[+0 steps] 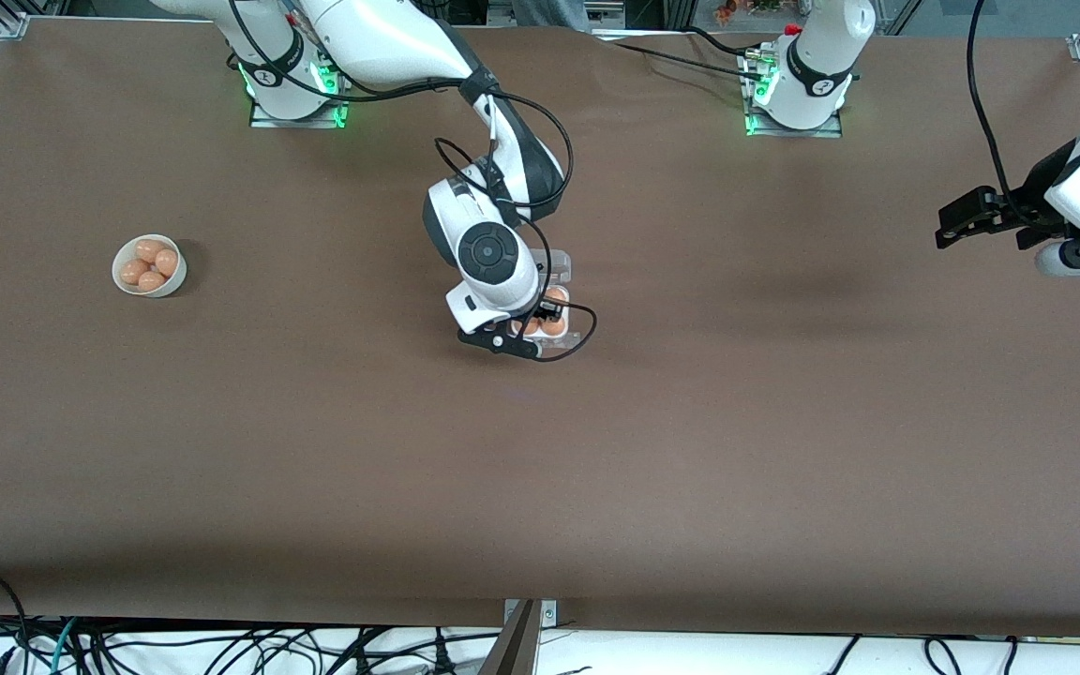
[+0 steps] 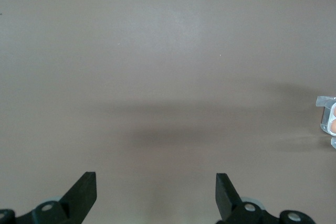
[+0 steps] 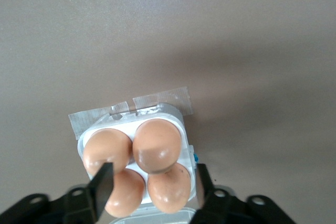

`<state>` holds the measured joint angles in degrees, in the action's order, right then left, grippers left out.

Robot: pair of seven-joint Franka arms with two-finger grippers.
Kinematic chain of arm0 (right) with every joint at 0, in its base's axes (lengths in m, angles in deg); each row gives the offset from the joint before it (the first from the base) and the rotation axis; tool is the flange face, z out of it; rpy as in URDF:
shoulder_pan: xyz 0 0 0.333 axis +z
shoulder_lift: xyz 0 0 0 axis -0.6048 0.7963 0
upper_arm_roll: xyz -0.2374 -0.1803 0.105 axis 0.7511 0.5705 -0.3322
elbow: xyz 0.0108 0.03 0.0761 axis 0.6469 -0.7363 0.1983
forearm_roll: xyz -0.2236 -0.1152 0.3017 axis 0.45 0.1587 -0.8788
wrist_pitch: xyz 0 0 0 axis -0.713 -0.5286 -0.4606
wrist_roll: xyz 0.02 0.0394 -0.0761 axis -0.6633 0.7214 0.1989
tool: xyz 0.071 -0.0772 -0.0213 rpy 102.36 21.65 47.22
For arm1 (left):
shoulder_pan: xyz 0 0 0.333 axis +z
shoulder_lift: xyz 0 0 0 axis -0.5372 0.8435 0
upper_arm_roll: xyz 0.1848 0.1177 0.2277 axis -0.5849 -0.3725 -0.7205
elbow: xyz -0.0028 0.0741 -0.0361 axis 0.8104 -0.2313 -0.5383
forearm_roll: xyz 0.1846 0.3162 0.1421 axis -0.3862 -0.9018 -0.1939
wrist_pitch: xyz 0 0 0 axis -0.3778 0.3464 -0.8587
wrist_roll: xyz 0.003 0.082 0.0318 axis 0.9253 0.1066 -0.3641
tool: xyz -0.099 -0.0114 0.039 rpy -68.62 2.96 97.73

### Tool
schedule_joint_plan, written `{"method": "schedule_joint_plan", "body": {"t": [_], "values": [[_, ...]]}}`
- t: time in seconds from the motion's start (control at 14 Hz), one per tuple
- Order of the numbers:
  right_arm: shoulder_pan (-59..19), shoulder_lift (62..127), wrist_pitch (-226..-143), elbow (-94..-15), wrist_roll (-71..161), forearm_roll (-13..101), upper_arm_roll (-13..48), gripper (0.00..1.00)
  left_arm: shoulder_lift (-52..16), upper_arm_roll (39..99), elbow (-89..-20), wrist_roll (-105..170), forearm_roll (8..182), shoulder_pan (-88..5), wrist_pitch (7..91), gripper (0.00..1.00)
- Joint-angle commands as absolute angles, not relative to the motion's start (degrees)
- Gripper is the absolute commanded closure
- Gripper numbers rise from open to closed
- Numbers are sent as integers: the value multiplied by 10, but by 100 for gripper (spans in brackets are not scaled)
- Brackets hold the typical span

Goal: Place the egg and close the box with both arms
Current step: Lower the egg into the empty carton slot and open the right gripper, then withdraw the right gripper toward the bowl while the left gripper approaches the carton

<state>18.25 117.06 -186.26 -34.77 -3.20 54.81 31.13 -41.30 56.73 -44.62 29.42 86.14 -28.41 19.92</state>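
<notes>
Right gripper [image 1: 529, 336] is found low over the box [image 1: 554, 314], at the box's edge nearest the front camera; the jaws are parted and straddle the eggs, with nothing seen clamped between them. One fingertip [image 3: 102, 187] is seen just beside, perhaps touching, an egg in the tray

Box sits mid-table, held down by strips of tape [image 3: 131, 107] at one edge. All four cells are filled; the egg [image 3: 156, 144] of the task cannot be told apart from the other three, though one rides higher than its neighbours and may be the one just set in. Clear lid is seen laid open, on the side of the box away from the front camera

Bowl [image 1: 149, 265] with more brown eggs stands well apart from the box, toward the right arm's end of the table

Left gripper [image 1: 971, 217] waits well apart from the box, over bare table toward the left arm's end, its fingers [image 2: 84, 192] spread wide and empty

Risks judged from here:
- an egg could be dragged or tipped out if the fingers are lifted askew while close against it
- a high-sitting egg could block the lid, or be cracked under it
- the tray could be shifted or peeled off its tape if the lid is pushed from one side only, unless steadied by the other arm
</notes>
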Motion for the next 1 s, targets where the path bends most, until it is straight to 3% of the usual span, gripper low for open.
{"method": "schedule_joint_plan", "body": {"t": [0.0, 0.5, 0.71, 0.79, 0.93], "values": [[178, 1172, -1849, -331, -33, 542, 309, 0, -411, 566, -436, 290, 872, -285, 188, 0], [173, 1142, -1848, -332, 17, 544, 383, 0, -407, 587, -435, 297, 873, -291, 188, 0], [174, 1131, -1793, -334, 41, 543, 442, 0, -400, 624, -436, 374, 873, -292, 188, 0], [173, 1129, -1763, -334, 75, 542, 464, 0, -394, 642, -435, 401, 876, -292, 188, 4], [171, 1126, -1710, -334, 145, 541, 511, 0, -380, 667, -436, 445, 917, -292, 188, 22]]}}
